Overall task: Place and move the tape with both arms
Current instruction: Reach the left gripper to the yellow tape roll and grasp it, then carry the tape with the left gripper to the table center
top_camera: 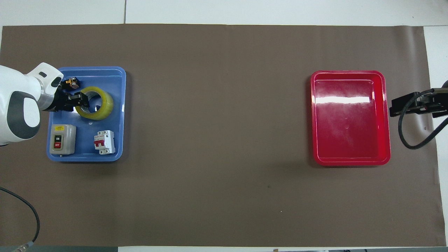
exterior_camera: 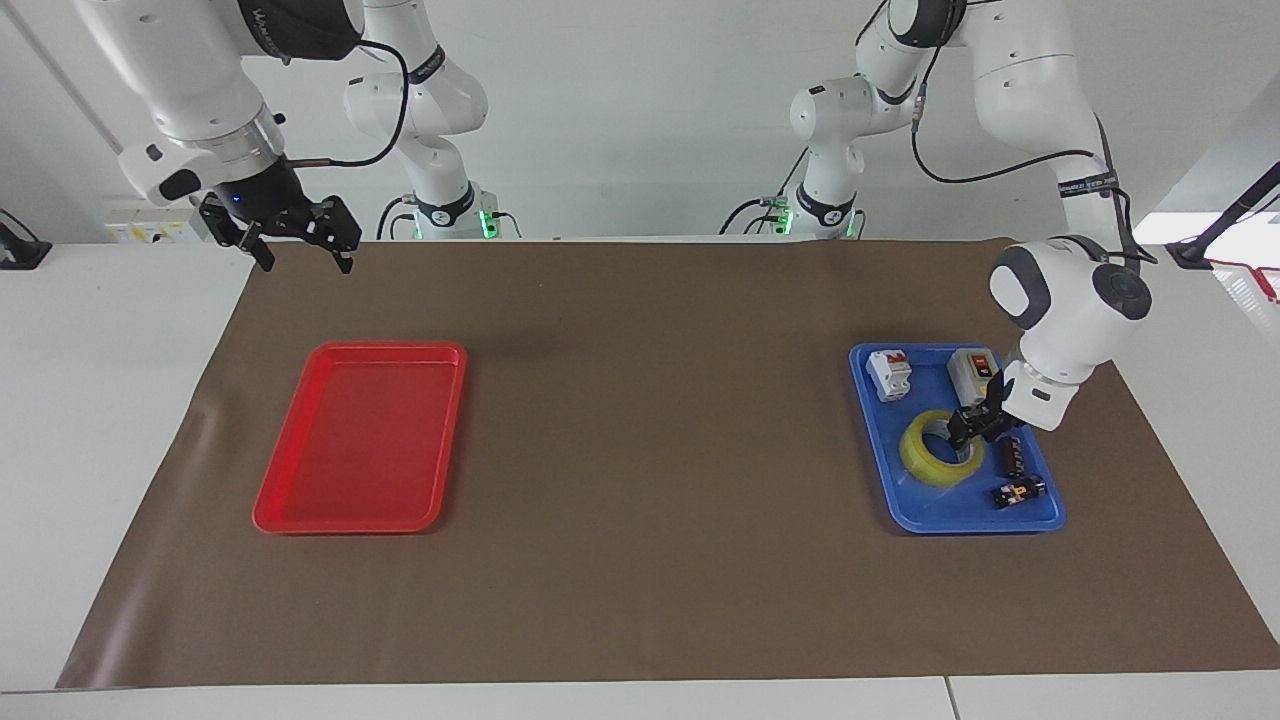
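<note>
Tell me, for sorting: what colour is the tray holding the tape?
Blue tray, clearest in the overhead view.

blue tray [exterior_camera: 1040, 518]: crowded; tape [exterior_camera: 925, 465], grey switch box [exterior_camera: 972, 372], circuit breaker [exterior_camera: 888, 374] and two small dark parts [exterior_camera: 1016, 476] lie close together.
left gripper [exterior_camera: 968, 426]: down at the tape's rim, the switch box just beside it.
red tray [exterior_camera: 300, 520]: bare inside.
brown mat [exterior_camera: 650, 420]: open between the trays.
right gripper [exterior_camera: 298, 242]: raised over the mat's short edge.

Two white jointed arms [exterior_camera: 1060, 300] carry dark grey joint caps, looping black cables and black two-finger grippers [exterior_camera: 295, 232].
</note>
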### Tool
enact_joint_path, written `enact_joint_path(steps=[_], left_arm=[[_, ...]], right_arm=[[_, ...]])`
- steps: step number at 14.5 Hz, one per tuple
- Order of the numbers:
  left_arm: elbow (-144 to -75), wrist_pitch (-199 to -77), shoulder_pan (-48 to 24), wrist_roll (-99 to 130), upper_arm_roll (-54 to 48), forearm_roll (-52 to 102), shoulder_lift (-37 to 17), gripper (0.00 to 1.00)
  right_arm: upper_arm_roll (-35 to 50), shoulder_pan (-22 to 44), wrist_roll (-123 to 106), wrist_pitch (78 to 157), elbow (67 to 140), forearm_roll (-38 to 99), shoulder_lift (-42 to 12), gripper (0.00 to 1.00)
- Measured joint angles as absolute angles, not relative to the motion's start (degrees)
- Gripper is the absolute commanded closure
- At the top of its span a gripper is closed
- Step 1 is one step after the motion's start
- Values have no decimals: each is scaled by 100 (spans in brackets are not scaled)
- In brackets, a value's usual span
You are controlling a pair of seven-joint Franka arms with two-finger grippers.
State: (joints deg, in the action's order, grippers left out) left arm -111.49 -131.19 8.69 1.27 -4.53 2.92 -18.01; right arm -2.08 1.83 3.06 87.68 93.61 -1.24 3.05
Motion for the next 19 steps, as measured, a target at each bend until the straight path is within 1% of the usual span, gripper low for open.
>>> enact_joint_path(steps=[1, 3, 5, 7, 9, 11, 13, 16, 19], left_arm=[[-11149, -13119, 869, 127, -453, 292, -1800, 100], [-11132, -13096, 864, 125, -454, 292, -1800, 100], [-10914, -12776, 798, 118, -462, 290, -1805, 100], [-10293, -11971, 646, 151, -469, 290, -1844, 100], [-9452, -10957, 362, 513, -481, 241, -1903, 100], [-8811, -10327, -257, 1524, -497, 150, -1998, 100], [-8380, -10251, -1072, 2793, -518, 130, -2185, 100], [-8166, -10381, -2204, 4246, -531, 122, -2492, 100], [-8167, -10873, -3008, 5099, -528, 115, -2881, 100]], right_arm=[[-208, 183, 306, 8768, 9361, -124, 305, 0], [-208, 183, 306, 8768, 9361, -124, 305, 0], [-208, 183, 306, 8768, 9361, -124, 305, 0], [-208, 183, 306, 8768, 9361, -124, 305, 0], [-208, 183, 306, 8768, 9361, -124, 305, 0], [-208, 183, 306, 8768, 9361, -124, 305, 0], [-208, 183, 306, 8768, 9361, -124, 305, 0], [-208, 183, 306, 8768, 9361, -124, 305, 0], [-208, 183, 306, 8768, 9361, -124, 305, 0]])
